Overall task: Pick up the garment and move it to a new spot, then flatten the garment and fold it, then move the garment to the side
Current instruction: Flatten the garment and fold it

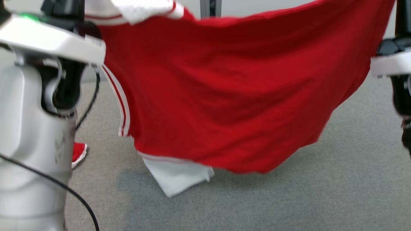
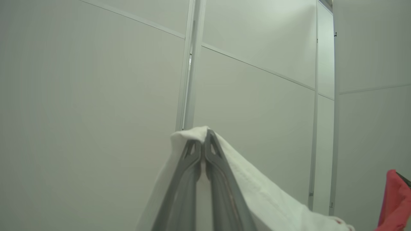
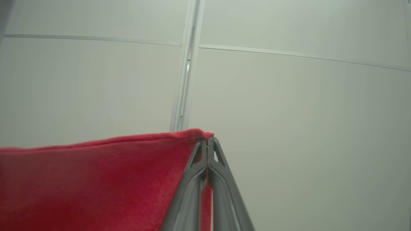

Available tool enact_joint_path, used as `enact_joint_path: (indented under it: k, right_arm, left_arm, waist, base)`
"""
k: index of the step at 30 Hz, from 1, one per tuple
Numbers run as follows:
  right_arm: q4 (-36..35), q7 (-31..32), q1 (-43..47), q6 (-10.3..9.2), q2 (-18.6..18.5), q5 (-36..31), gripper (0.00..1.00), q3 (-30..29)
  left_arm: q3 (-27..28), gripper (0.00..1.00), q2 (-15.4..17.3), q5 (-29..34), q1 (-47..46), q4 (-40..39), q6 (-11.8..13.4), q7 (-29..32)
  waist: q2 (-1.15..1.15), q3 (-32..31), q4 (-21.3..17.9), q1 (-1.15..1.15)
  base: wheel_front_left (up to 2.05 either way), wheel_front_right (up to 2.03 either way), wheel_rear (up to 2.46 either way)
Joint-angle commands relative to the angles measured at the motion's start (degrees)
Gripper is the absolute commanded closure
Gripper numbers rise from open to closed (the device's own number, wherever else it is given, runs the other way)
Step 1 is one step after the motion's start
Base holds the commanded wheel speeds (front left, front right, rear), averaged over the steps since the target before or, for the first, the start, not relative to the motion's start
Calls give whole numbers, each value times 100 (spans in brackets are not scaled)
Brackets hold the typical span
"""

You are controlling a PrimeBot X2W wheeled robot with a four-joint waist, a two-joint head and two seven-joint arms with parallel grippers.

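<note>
Grey carpet-like floor [image 1: 289,199]; red-and-white item [image 1: 78,154] on it, left; garment [image 1: 231,96] white tip maybe touching.

Motion softens the arms and cloth in the head view, so the red garment [image 1: 231,96] shows no weave or print. Its upper corners run off the top edge, and its left side shows to the right of the pale left arm [image 1: 32,128]. A small red piece with a white edge [image 1: 78,153] peeks past that arm; whether it belongs to the garment cannot be told. The right arm [image 1: 393,64] is cut by the right edge. In the left wrist view the white cloth [image 2: 257,199] leaves the bottom edge. In the right wrist view the red cloth [image 3: 96,179] runs off the left and bottom edges.
</note>
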Motion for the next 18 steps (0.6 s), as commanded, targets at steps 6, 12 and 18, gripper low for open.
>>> enact_joint_path:
  k: [6,12,18]
  right_arm:
    - [1527,-2,-1966,1,-154,33,100,680]
    - [2162,-3,-3480,1,-81,-282,100,714]
    - [2049,-2,-4636,1,-92,-1027,100,228]
  left_arm:
    - [-307,100,137,577,-1998,1572,-9,-435]
    - [-443,100,64,1154,-3730,2836,268,-1180]
    - [-388,100,-39,1905,-5339,2947,583,-1524]
  waist:
    - [0,1177,68,0]
    - [0,2181,116,0]
    - [0,3267,222,0]
  base:
    - [0,0,0]
    - [0,0,0]
    - [0,0,0]
